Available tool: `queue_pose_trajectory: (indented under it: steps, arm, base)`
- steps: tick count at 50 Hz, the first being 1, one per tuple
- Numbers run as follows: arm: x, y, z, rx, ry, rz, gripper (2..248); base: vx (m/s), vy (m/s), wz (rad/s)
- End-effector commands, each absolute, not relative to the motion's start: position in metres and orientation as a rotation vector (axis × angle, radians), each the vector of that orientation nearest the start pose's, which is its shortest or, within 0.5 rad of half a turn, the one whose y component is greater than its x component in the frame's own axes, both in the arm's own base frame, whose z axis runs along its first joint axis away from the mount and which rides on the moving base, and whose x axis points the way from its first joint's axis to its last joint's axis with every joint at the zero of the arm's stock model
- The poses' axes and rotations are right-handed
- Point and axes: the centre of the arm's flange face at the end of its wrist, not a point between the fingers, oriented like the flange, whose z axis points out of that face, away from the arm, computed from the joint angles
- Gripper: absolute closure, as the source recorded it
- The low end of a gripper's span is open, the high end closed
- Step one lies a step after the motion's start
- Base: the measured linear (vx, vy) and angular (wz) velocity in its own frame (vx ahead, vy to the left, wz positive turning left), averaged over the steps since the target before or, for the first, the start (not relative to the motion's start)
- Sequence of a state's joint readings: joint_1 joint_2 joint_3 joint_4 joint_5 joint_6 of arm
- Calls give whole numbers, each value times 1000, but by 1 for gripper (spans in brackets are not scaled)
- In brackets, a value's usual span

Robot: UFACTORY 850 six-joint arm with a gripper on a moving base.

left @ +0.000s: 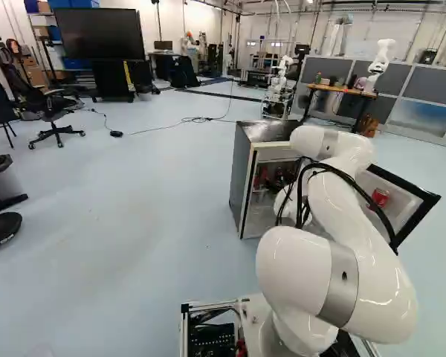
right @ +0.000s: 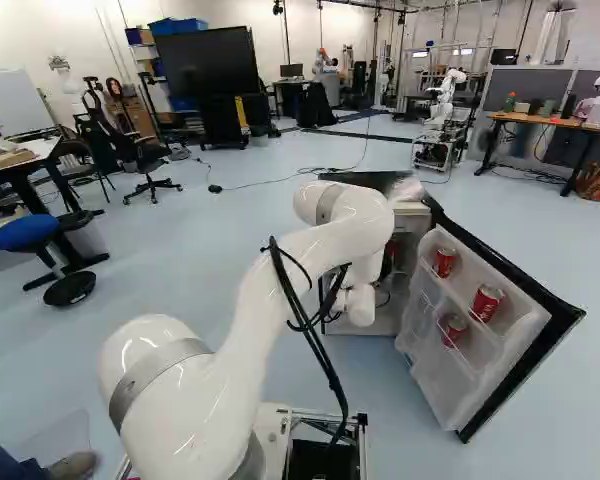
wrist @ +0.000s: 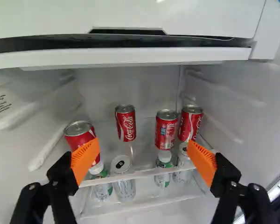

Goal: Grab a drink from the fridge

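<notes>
Cans of soda, four of them red, stand upright on the upper shelf inside the fridge. One red can is partly hidden by an orange pad; another red can stands by itself farther back, ahead of the gap between the fingers. A third red can and a fourth red can are close together toward the other finger, the fourth partly behind that finger's pad. The gripper has its fingers spread wide, with nothing held between them.

Beneath the shelf are more drinks, among them a silver can and a green-and-white container. A white compartment front spans the space above the red cans.

The fridge door hangs wide open, with three red cans in its racks. The white arm reaches to the fridge opening. Beyond, a wooden-topped table, a black office chair and a large dark screen stand on the pale blue floor.
</notes>
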State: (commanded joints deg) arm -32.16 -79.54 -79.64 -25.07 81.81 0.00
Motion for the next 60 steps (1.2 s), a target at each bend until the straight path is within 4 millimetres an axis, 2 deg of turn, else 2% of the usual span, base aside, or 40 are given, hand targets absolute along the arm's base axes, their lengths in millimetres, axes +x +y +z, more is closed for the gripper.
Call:
queue_pose_trajectory:
  steps: [24, 60]
  arm:
    - [574, -312, -22, -2438, 138, -2157, 3]
    - [611, -334, -52, -2502, 144, -2151, 3]
  base:
    - [0, 0, 0]
    - [0, 0, 0]
